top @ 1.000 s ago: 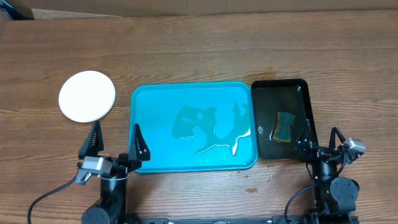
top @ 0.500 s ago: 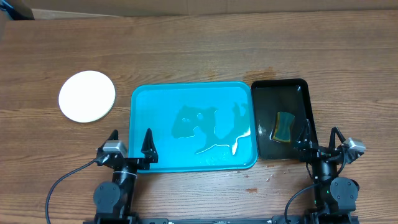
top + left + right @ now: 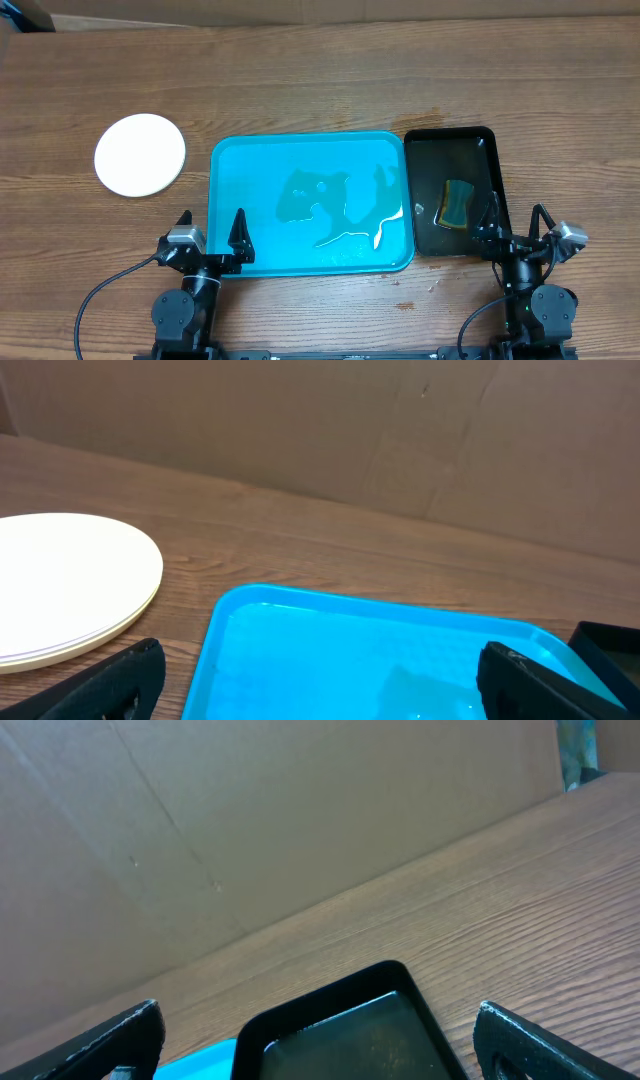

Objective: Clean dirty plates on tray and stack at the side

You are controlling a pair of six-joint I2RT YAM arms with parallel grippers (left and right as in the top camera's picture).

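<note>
Left gripper (image 3: 211,222) and right gripper (image 3: 515,218) both wide and empty, the stacked plates (image 3: 140,154) lie between ten and eleven o'clock of my nearer left, off the tray (image 3: 228,160).

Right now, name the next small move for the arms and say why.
Probably just rest in place: the turquoise tray holds only a puddle, the plates sit stacked left of it, the sponge lies in the black tray, and the left gripper and right gripper are open and empty.
</note>
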